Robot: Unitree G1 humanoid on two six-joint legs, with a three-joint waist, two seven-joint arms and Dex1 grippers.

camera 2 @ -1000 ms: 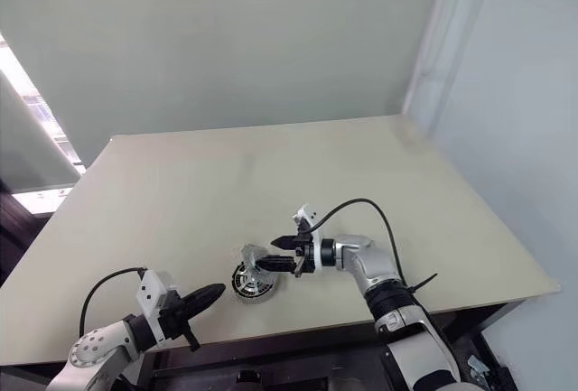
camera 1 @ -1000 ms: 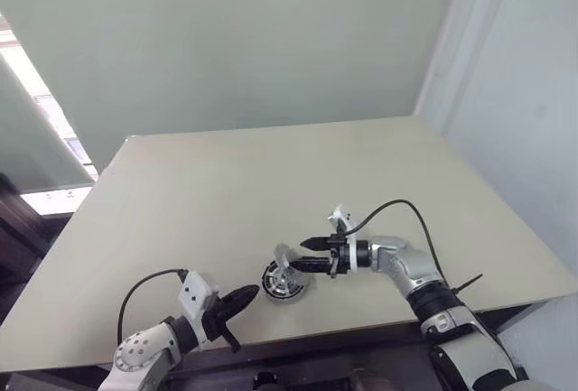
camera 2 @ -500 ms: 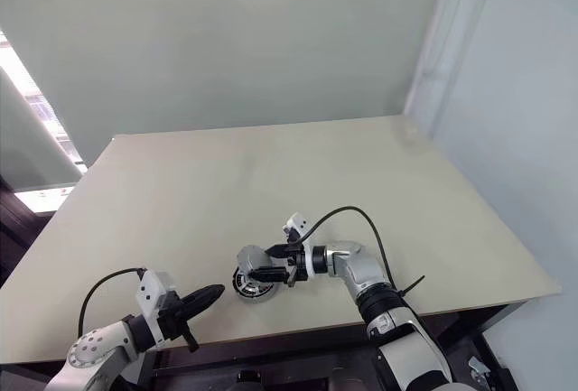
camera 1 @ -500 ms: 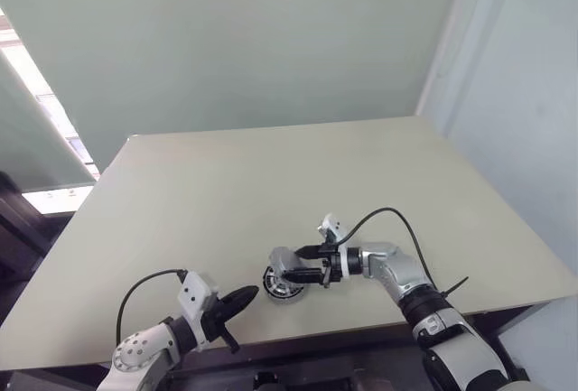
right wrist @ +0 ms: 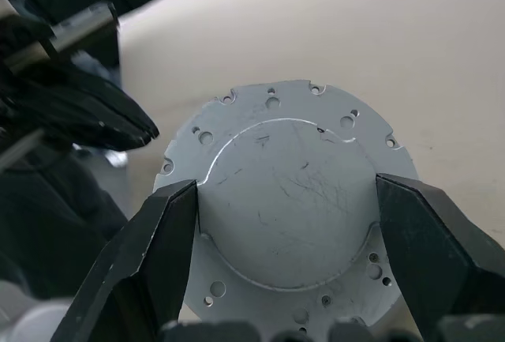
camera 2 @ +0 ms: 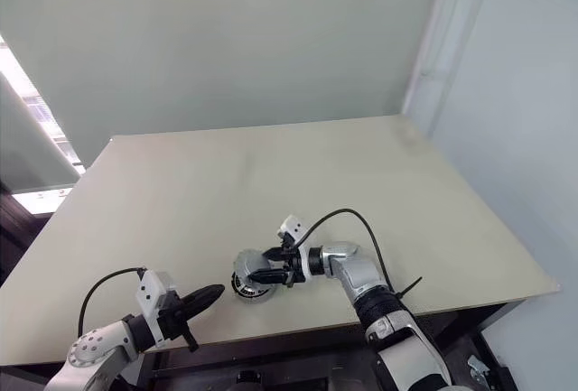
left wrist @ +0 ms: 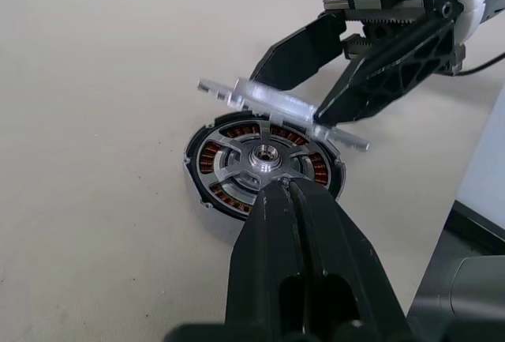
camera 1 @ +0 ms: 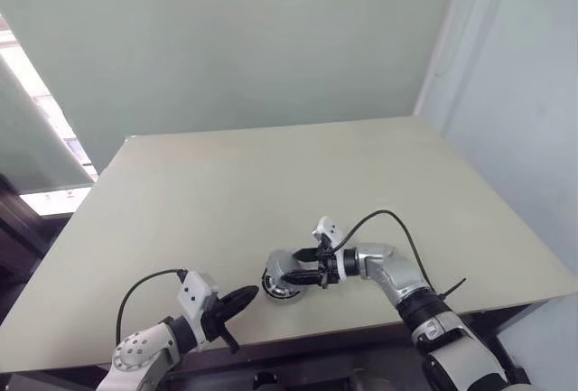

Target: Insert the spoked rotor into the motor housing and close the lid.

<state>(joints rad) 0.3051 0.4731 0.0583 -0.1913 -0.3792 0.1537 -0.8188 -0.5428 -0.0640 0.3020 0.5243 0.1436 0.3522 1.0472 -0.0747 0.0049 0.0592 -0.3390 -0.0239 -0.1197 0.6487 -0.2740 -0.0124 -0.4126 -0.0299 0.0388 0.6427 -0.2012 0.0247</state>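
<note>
From the left eye view, the motor housing (camera 1: 282, 284) lies near the front edge of the counter (camera 1: 271, 183), a little left of centre. The right claw (camera 1: 301, 274) reaches in from the right, pointing leftward and slightly down, and holds the lid (camera 1: 283, 265) just above the housing. The left claw (camera 1: 244, 297) rests near the counter's near edge, left of the housing, aimed forward and to the right.

In the left wrist view, the left claw (left wrist: 290, 192) has its fingers pressed together with nothing between them. Ahead of it the housing (left wrist: 264, 167) shows copper windings, with the spoked rotor (left wrist: 262, 160) already seated inside. The lid (left wrist: 282, 111) hangs tilted over the housing's far side, pinched at its raised central disc by the right claw (left wrist: 304, 97).

In the right wrist view, the right claw's fingers (right wrist: 162, 227) stand wide, clamped on opposite sides of the lid's raised central disc.

The lid looks thin, stiff, smooth metal, likely light and slippery; a grip on the raised disc suits it, and it probably needs levelling before seating.
</note>
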